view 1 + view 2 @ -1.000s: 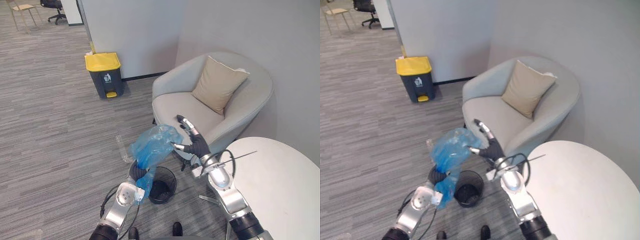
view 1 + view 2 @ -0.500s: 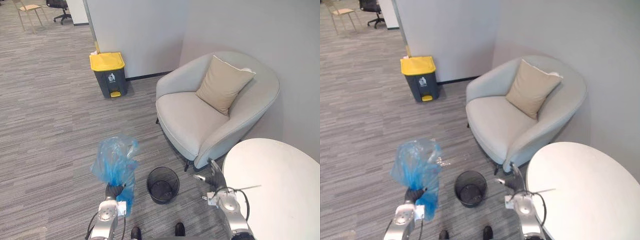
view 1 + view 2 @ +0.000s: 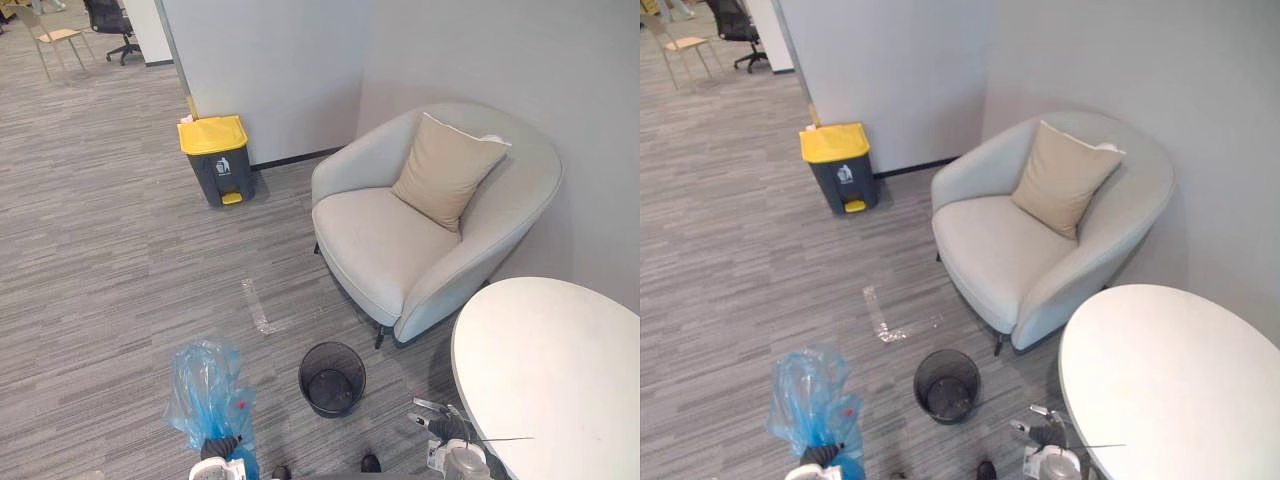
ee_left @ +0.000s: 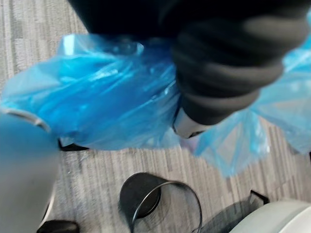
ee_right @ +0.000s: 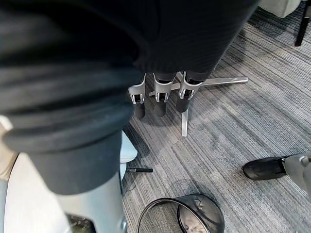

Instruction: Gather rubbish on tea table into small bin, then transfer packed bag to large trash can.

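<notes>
Slippage is my main worry here. The left hand (image 3: 218,448), down at 7 o'clock in the head view, has its fingers closed round the bunched neck of the blue bag (image 3: 203,392), and that's thin, slick plastic. The bag is off the floor and puffed out past the hand, with a reddish scrap showing through. If the grip lets go even a bit on the walk, I'd guess the neck creeps out and the rubbish ends up on the carpet.

Next problem is the large trash can (image 3: 215,160), way off at 11 o'clock against the wall with its yellow lid down. Something has to raise that lid. The right hand (image 3: 443,428) sits low at 5 o'clock, its fingers (image 5: 159,101) hanging straight and apart with nothing in them, so it's free for that. If the lid only opens halfway, though, the bag probably catches on the edge and tears.

Also, the small bin (image 3: 332,347) is at 6 o'clock, just beside the bag. A careless swing while turning could clip it and tip it over. The tea table (image 3: 560,380) at 4 o'clock and the armchair (image 3: 400,250) at 1 o'clock crowd the right side, so a wide turn that way risks a bump.
</notes>
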